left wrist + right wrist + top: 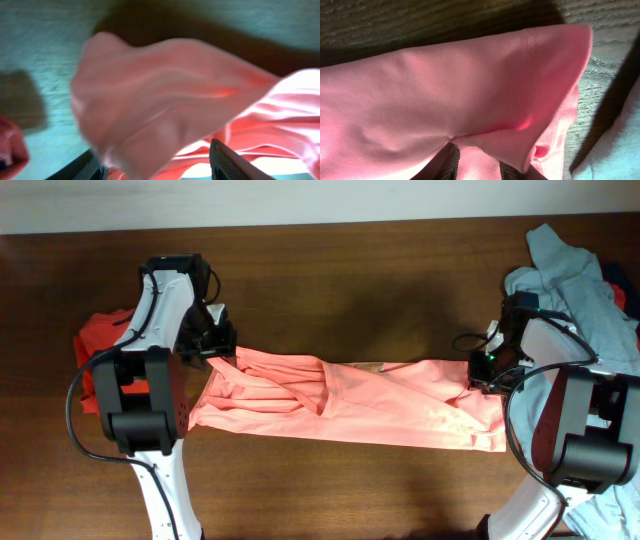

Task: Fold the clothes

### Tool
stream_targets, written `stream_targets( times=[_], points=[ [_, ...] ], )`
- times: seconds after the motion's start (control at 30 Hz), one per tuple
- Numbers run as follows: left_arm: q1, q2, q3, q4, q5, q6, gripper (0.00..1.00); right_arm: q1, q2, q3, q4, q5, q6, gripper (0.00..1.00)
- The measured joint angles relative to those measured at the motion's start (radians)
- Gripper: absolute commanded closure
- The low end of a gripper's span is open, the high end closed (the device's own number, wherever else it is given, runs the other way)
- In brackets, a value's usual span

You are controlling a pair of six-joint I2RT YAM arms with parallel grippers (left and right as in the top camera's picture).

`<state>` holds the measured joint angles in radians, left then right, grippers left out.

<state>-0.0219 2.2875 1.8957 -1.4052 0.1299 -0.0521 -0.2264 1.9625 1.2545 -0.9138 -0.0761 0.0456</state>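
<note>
A large, plain salmon-pink long-sleeved top of thin soft fabric [380,405] lies stretched in a long band across the middle of the dark brown wooden table [350,270], running from centre-left to centre-right of the overhead view. The left gripper [210,345] sits at the top's left end. In its wrist view the fingers [230,162] stand wide apart, with a blurred bunch of the pink cloth above and between them, not pinched. The right gripper [487,372] is at the top's right end. Folded cloth drapes over its tips, and I cannot tell whether they grip it. A darker red shirt [95,340] lies at the left edge, and a pale grey-blue garment [575,275] is heaped at the upper right.
</note>
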Motion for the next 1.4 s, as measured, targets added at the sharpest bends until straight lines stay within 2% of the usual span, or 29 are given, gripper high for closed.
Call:
stream_targets(
  times=[0.1,0.23,0.5,0.77,0.83,0.87,0.9,0.93,1.1,1.27,1.4],
  points=[
    [0.003,0.000,0.000,0.018,0.029,-0.001,0.40,0.000,0.000,0.000,0.000,0.000,0.000,0.67],
    [0.005,0.000,0.000,0.023,0.047,-0.002,0.58,0.000,0.000,0.000,-0.002,0.000,0.000,0.67],
    [0.005,0.000,0.000,0.049,0.052,-0.013,0.59,0.000,0.000,0.001,-0.004,0.000,0.000,0.67],
    [0.005,0.000,-0.001,0.080,-0.006,-0.025,0.59,0.000,0.000,0.001,-0.005,0.000,-0.001,0.67],
    [0.005,0.000,-0.012,0.110,-0.010,-0.036,0.67,0.000,0.000,0.001,-0.006,0.000,-0.001,0.67],
    [0.005,0.000,-0.018,0.116,-0.010,-0.043,0.87,0.000,0.000,0.001,-0.006,0.000,0.000,0.67],
    [0.005,0.000,-0.032,0.121,-0.011,-0.047,0.98,0.000,0.000,0.002,-0.007,0.000,-0.001,0.67],
    [0.003,0.000,-0.041,0.120,-0.013,-0.050,1.00,0.000,0.000,0.002,-0.007,0.000,-0.001,0.67],
    [-0.011,0.000,-0.054,0.059,-0.007,-0.054,1.00,0.000,0.000,0.002,-0.008,0.000,0.000,0.67],
    [-0.027,0.000,-0.058,-0.121,0.015,-0.054,0.99,0.000,0.000,0.002,-0.008,0.000,0.000,0.67],
    [-0.027,0.000,-0.060,-0.200,-0.077,-0.075,0.99,0.000,0.000,0.002,-0.008,0.000,0.000,0.67]
  ],
)
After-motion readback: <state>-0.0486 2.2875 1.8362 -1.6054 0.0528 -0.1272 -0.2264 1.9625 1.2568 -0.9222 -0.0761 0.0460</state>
